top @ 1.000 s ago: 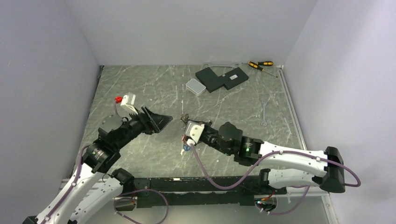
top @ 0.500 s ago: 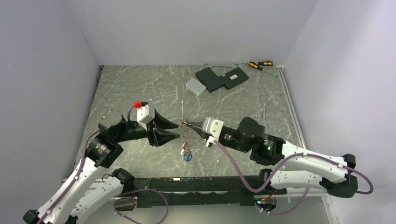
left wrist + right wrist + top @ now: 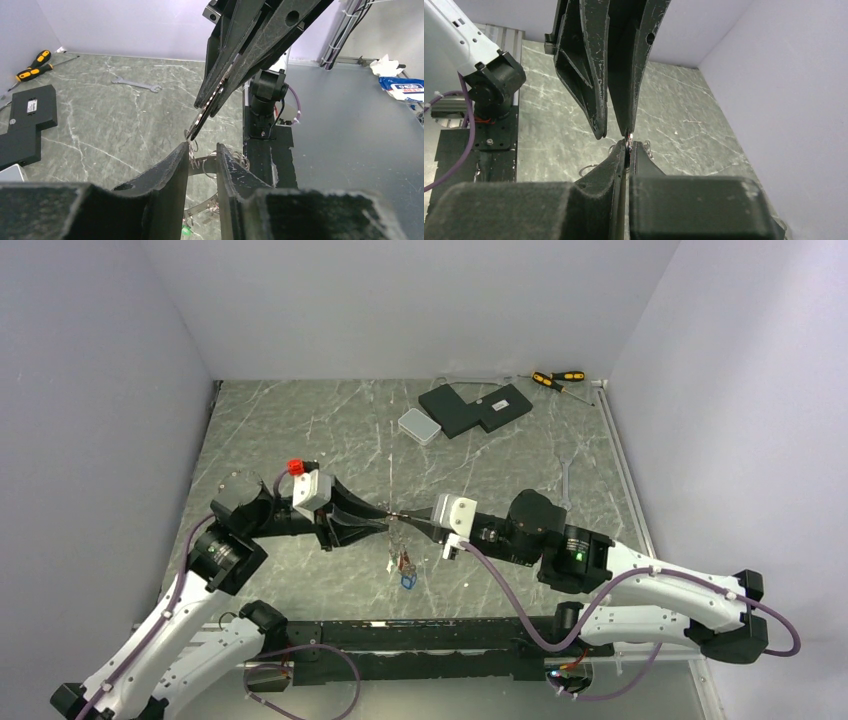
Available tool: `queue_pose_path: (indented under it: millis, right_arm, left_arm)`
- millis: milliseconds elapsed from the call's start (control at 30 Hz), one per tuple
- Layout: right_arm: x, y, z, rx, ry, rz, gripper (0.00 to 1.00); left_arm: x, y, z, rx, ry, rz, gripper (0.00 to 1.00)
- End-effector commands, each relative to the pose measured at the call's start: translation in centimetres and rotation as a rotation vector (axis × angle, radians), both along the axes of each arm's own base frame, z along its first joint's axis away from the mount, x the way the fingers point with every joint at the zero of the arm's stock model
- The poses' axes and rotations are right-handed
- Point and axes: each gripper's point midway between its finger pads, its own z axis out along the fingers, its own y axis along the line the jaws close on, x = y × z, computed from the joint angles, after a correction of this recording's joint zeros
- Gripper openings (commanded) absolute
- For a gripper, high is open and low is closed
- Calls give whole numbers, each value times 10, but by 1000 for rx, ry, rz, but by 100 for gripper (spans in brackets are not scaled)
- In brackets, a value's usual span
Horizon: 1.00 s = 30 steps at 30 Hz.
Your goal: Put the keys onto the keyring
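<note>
From 9 o'clock, left gripper (image 3: pixel 383 519): extends over the middle of the table (image 3: pixel 300 430), points to 3 o'clock, stands with jaws parted and a clear gap between the fingers (image 3: pixel 176 169); clamps nothing that can be seen.

From 3 o'clock, right gripper (image 3: pixel 408 517): points to 9 o'clock, meets the left one almost tip to tip; stands pinched nearly flat on a thin strip of metal, seemingly the top edge of the keyring (image 3: pixel 205 161).

Below both tips, keyring: hangs toward 6 o'clock in the top view, shows partly between the left fingers in the left wrist view.

At the lower end of the ring, keys (image 3: pixel 405 568): dangle in a small bunch, a blue one lowest, a green head visible in the left wrist view; number too small to tell.

At 3 o'clock on the table, wrench (image 3: pixel 566 483): lies flat, well apart from the arms.

At 1 o'clock, screwdrivers (image 3: pixel 557 379): rest by the far corner.

At 12 o'clock, black block (image 3: pixel 475 407), with a small white box (image 3: pixel 419 425) just beside it at its 8 o'clock.
</note>
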Motion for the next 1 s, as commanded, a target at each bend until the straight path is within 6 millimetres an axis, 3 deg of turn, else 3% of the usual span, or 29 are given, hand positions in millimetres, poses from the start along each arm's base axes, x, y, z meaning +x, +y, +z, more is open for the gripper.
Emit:
queue_pose_path:
  millis: [0,233,533,733,900,967]
  right_arm:
    - [-2,-3,58,164,-39,1,0]
    - [1,-4,64,183,-39,-17,0]
    - [1,0,68,184,-34,-11,0]
    - [1,5,64,175,-22,-2,0]
    - [2,4,67,187,-24,-7,0]
    - [3,3,69,192,-27,-15,0]
  left_arm:
    - [-3,-1,14,-9,-72,-39,31]
    - [3,-1,1,25,-40,-8,40]
    - [14,-2,-7,31,-29,36,38]
    - [22,-5,-8,18,-20,59,29]
    - [25,-5,-10,31,-25,66,0]
    - [24,-5,-10,34,-25,65,0]
